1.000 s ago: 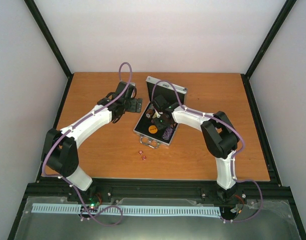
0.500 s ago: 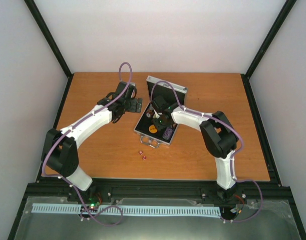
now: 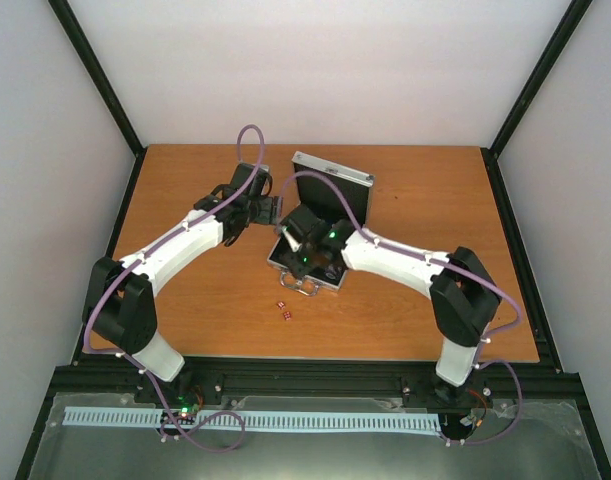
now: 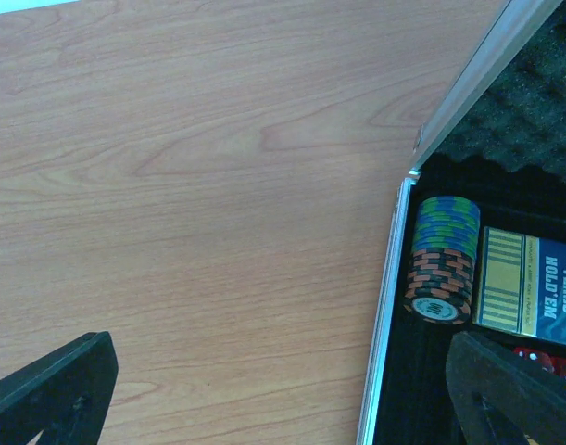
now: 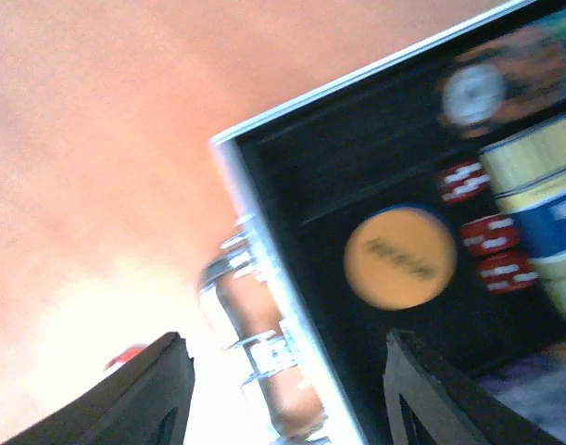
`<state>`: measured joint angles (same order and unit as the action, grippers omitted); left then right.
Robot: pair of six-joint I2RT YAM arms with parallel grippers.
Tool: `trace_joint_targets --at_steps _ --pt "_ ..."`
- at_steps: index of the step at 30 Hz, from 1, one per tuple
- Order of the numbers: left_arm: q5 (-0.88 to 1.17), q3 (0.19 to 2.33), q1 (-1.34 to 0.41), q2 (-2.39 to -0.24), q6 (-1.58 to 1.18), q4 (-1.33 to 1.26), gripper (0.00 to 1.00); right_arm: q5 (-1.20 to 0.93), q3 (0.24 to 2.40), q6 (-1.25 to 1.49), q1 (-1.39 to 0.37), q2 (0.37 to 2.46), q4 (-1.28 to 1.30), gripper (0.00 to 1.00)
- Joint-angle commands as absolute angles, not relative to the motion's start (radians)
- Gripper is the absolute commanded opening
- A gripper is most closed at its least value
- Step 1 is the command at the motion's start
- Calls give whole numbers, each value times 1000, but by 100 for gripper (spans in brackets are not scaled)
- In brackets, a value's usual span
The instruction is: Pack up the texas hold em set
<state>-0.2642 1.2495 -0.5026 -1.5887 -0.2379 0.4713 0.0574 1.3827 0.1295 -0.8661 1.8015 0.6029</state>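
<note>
**Item: Texas hold 'em set, part packed**

- Case (image 4: 386,343): silver, black-lined, lying open at the middle of the table (image 3: 195,325). The lid (image 3: 332,180) stands raised on the far side. The metal handle (image 5: 250,338) is on the near edge.
- Chip stack (image 4: 442,261): striped chips on their side in the case's far-left corner, against the rim.
- Card deck (image 4: 528,289): blue and yellow, just right of the chips and touching them.
- Orange disc (image 5: 400,258): flat on the lining toward the near edge (the right wrist view is blurred, so its print cannot be read).
- Dice in the case (image 5: 491,235): three red ones in a row between the disc and the deck.
- Loose dice (image 3: 282,305): two red ones on the bare table, near the handle and outside the case.
- Left claw (image 4: 281,371): fingers spread wide, holding nothing, hanging over the case's left rim by the chips.
- Right claw (image 5: 283,371): fingers apart, gripping nothing, above the near rim and the handle.
</note>
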Motion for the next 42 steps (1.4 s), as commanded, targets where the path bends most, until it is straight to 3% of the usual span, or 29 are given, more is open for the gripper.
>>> trace_joint_targets --at_steps 1,9,19,30,33,39,42 --pt "-274 1273 -506 -1580 -225 466 100 1 1296 182 -980 1778 643 58" --pt "-268 1273 -506 -1568 -229 469 100 -20 1289 223 -1088 1838 638 57" --pt "-277 1275 -507 -1549 -226 474 100 -27 1340 207 -1093 1952 605 56" --pt "-277 1273 -506 -1554 -225 472 100 -6 1377 196 -1091 2022 585 48" --pt "-274 1273 -506 -1556 -226 472 100 -5 1380 195 -1091 2033 588 42" --pt "-275 1264 -507 -1556 -227 468 100 20 1367 198 -1091 2022 605 17" --pt "-272 1264 -506 -1558 -228 466 100 54 1359 204 -1091 2004 616 13"
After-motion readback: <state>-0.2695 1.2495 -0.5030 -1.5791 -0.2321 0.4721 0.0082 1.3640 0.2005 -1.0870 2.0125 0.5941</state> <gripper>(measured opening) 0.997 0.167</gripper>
